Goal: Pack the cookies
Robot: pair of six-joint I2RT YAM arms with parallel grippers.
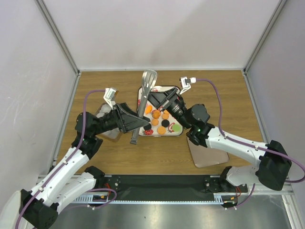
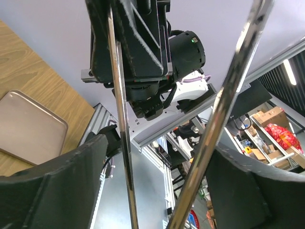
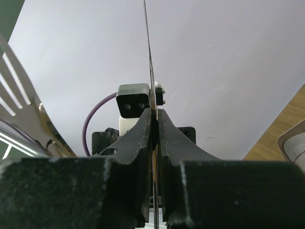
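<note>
The cookies (image 1: 162, 121), orange, black and green discs, lie on a white tray (image 1: 174, 88) at the table's middle. Metal tongs (image 1: 142, 106) stand across the tray's left edge, slotted head toward the back. My right gripper (image 1: 155, 99) is shut on one thin arm of the tongs (image 3: 148, 57), seen edge-on between its fingers (image 3: 143, 138). My left gripper (image 1: 140, 125) sits lower on the tongs. Its jaws stand wide, and both tong arms (image 2: 224, 95) pass between them. The left gripper (image 2: 159, 162) is open.
A flat beige lid (image 1: 209, 155) lies on the wood at the right, under the right arm, and shows as the beige lid (image 2: 28, 129) in the left wrist view. A beige container (image 1: 106, 125) sits under the left arm. Grey walls close three sides.
</note>
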